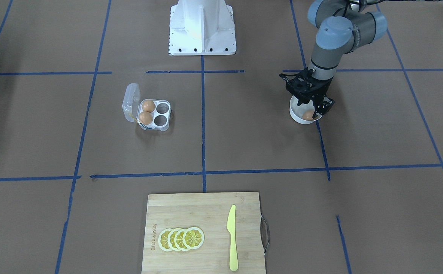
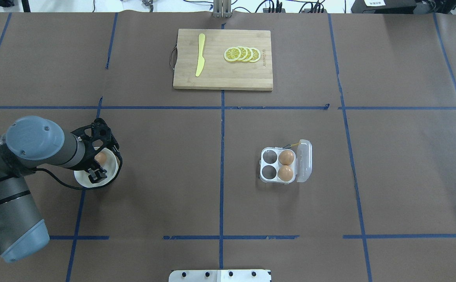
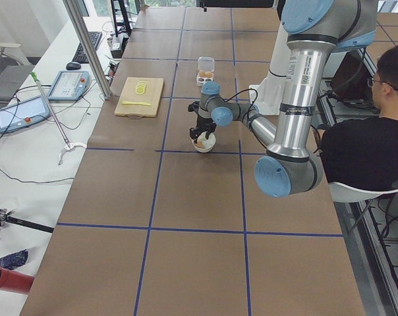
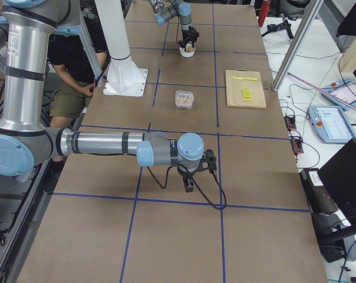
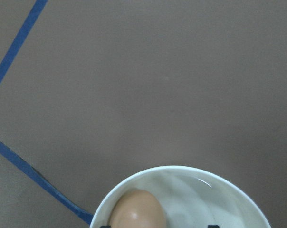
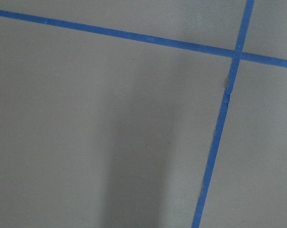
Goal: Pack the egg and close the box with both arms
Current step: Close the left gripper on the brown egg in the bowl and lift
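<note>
Near the table's (image 2: 173, 176) left edge, left gripper (image 1: 312, 106) gapes empty over egg (image 5: 136, 209) in bowl (image 5: 181, 167); right gripper (image 4: 191, 184) jaws: open.

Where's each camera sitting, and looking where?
Front-facing: across table, facing robot; left black two-finger gripper at round white bowl.
Overhead: behind robot, facing forward; left arm, clear plastic egg carton.
Left side: table's end; left arm nearest.
Right side: opposite end; right gripper nearest.
Left wrist: down into bowl, orange-brown egg.
Right wrist: taped brown table only.
Shared: first two show carton.
</note>
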Robot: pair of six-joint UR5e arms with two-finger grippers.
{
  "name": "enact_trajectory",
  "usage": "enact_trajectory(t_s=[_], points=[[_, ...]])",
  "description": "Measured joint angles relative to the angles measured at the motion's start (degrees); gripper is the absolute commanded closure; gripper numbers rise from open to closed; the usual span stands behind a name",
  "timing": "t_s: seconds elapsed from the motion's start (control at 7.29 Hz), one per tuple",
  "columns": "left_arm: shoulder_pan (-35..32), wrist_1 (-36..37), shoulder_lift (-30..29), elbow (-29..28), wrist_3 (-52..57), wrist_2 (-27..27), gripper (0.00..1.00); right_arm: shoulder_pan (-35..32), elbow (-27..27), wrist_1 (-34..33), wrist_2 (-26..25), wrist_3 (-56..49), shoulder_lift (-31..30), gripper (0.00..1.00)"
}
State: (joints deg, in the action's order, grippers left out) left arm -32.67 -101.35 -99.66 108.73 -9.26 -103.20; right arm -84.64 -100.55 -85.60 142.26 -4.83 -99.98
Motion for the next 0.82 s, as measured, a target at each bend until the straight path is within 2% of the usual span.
enact_trajectory(t_s=[0.82], points=[[0.1, -1.2, -0.2, -1.4, 0.1, -1.6, 0.29, 0.0, -0.2, 0.1, 0.1, 0.0, 0.0, 0.00]])
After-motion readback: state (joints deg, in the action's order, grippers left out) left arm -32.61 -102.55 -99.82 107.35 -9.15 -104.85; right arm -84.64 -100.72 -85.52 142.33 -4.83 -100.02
